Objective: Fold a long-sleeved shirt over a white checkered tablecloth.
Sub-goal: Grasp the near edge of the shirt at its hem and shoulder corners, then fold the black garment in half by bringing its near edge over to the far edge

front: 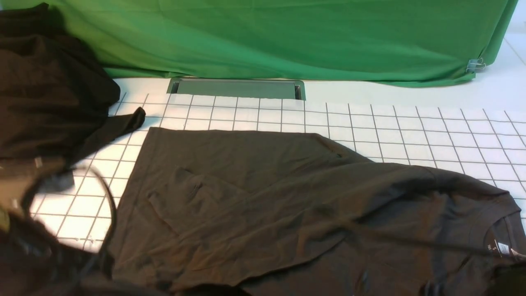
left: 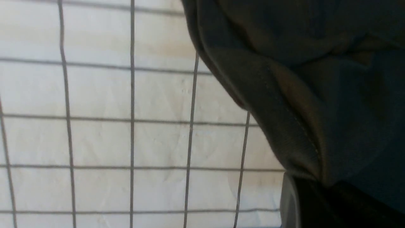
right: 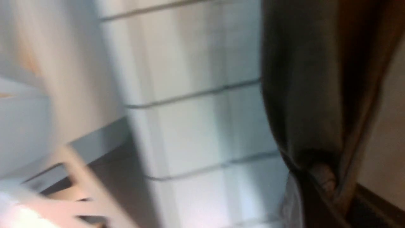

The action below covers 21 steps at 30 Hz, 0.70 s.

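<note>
The long-sleeved shirt point(front: 263, 205) lies spread, front side up, across the near half of the white checkered tablecloth point(front: 411, 127). Its collar with a small white neck label point(front: 503, 248) is at the right. In the left wrist view my left gripper point(left: 303, 193) is shut on a stitched hem of the shirt point(left: 284, 126), which hangs just above the checkered cloth point(left: 101, 142). In the blurred right wrist view my right gripper point(right: 313, 186) pinches a bunched fold of the shirt point(right: 303, 95). In the front view the left arm point(front: 20, 234) is a dark blur at the lower left.
Another dark garment point(front: 45, 90) is heaped at the back left, one corner reaching onto the tablecloth. A green fabric drape point(front: 287, 37) closes off the back, with a metal clip point(front: 476, 65) at its right end. A grey recessed slot point(front: 236, 88) sits in front of the drape.
</note>
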Available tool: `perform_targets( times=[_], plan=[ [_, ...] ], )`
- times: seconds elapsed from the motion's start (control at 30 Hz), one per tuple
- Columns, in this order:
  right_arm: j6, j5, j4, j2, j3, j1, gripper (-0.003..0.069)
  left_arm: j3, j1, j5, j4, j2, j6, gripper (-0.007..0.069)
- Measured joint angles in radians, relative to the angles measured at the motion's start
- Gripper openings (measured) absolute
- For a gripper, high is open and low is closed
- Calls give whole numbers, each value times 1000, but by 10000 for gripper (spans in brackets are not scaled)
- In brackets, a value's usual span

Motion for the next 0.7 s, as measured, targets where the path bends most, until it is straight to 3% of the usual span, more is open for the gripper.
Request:
perform_targets(
  times=[0.13, 0.23, 0.27, 0.3, 0.43, 0.7],
  plan=[
    [-31, 34, -74, -49, -107, -153, 34, -135, 31, -10, 69, 81, -29, 29],
    [-104, 8, -80, -38, -178, -273, 33, -235, 75, -46, 54, 160, -22, 29],
    [-155, -17, -79, -8, -242, -383, 33, -301, 107, -74, 38, 233, -9, 29],
    [-160, -19, -79, -3, -249, -383, 33, -309, 111, -74, 35, 241, -8, 29],
    [-286, -58, -24, 143, -417, -571, 32, -500, 180, -107, -16, 442, 39, 29],
    [-371, -131, 22, 485, -693, -691, 32, -848, 228, -126, -20, 837, 71, 29]
  ],
)
